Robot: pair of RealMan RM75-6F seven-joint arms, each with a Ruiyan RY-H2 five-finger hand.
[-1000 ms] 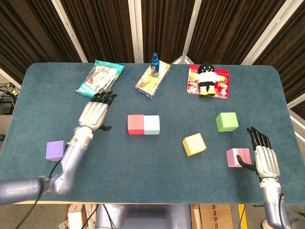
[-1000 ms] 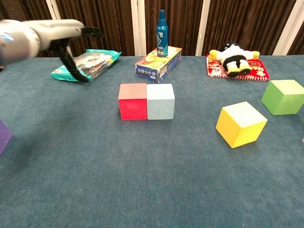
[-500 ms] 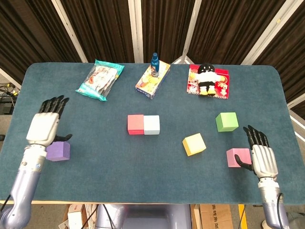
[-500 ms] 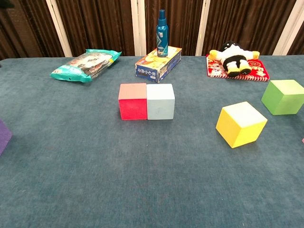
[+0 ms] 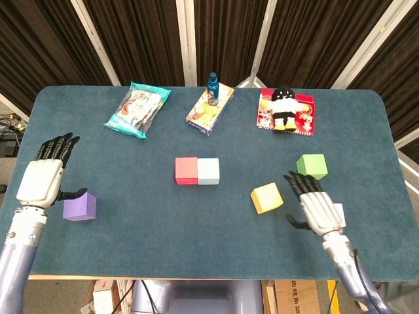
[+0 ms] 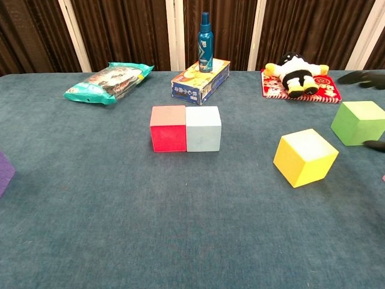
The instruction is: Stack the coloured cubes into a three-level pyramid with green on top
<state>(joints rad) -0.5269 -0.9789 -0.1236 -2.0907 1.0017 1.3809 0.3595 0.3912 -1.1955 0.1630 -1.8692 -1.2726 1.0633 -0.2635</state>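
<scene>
Nearest me, the right hand (image 5: 315, 208) hangs flat over the worktop (image 5: 157, 229), fingers spread and holding nothing; it covers most of the pink cube (image 5: 338, 214) and lies just beside the yellow cube (image 5: 267, 197), so either could be its pick. Across at the edge, the left hand (image 5: 43, 176) is likewise spread and empty, its thumb by the purple cube (image 5: 80, 206). Further in, the red cube (image 5: 186, 170) and pale blue cube (image 5: 209, 171) touch, apparently a started base row. The green cube (image 5: 311, 166) waits apart, probably for last.
</scene>
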